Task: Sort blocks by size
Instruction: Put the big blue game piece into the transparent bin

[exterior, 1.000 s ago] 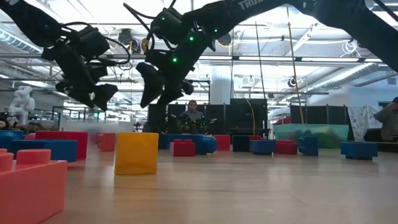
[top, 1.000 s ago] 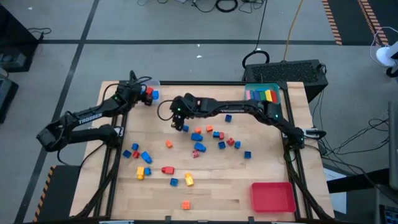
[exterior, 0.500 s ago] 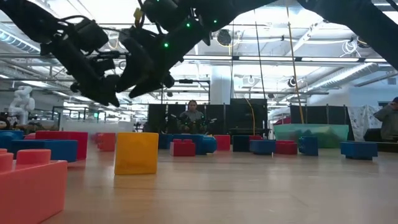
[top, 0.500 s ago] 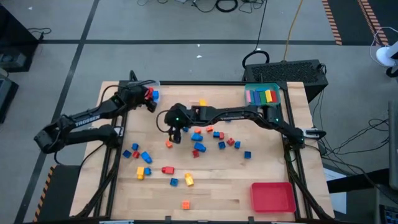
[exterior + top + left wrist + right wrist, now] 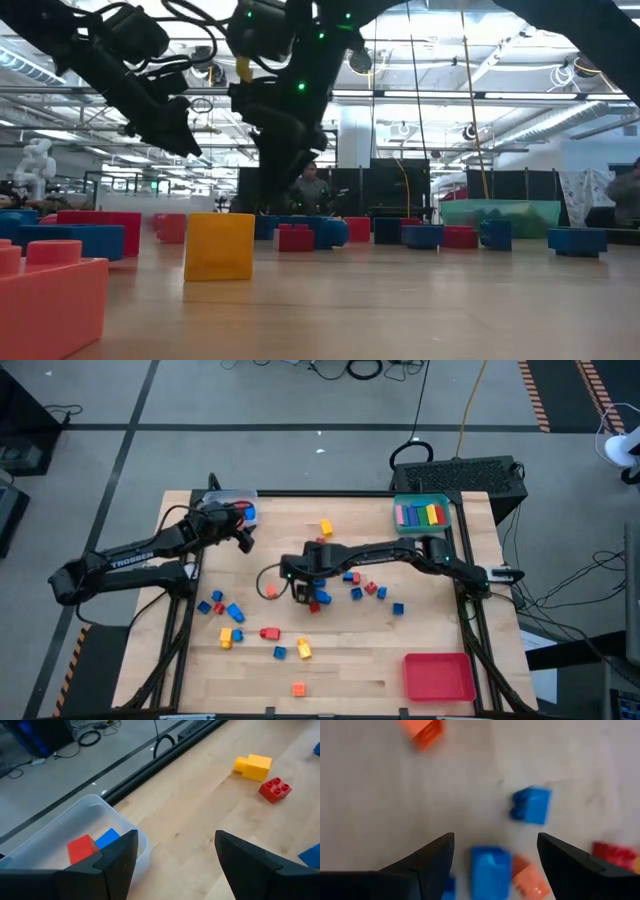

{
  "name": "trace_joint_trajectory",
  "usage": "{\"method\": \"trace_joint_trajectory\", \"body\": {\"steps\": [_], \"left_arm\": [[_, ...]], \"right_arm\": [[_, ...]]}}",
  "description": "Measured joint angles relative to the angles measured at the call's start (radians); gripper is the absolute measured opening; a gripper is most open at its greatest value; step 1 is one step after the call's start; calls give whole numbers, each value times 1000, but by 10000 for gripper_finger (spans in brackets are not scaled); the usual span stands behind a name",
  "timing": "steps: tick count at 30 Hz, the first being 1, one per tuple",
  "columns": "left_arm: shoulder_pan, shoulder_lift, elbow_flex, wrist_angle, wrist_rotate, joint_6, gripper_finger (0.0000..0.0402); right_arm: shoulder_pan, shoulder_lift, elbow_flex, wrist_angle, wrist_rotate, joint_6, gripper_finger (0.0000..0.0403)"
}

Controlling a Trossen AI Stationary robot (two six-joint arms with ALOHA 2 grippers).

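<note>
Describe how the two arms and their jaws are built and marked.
Both arms are black jointed links with loose black cables. The left arm carries white TROSSEN lettering. The right arm shows small green lights near its wrist. The left gripper and right gripper have dark, wedge-shaped jaws.

Right wrist view: every block is motion-blurred. The blue block between the right pincer's fingers is cut off by the picture's lower edge, as is the orange block at the upper edge.

High view: the right pincer covers part of the block cluster mid-tabletop; the blocks beneath it cannot be counted.

Low view: the pink block is cropped at the left edge. The person behind is partly hidden by the arm.
</note>
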Motion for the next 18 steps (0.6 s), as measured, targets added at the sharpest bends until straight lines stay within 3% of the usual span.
{"method": "trace_joint_trajectory", "body": {"steps": [5,18], "left_arm": [[-16,0,0,1,0,-1,265],[-35,0,0,8,0,-7,265]], "right_arm": [[5,-1,-7,-105,2,-9,270],[-20,-2,-138,71,-80,-66,269]]}}
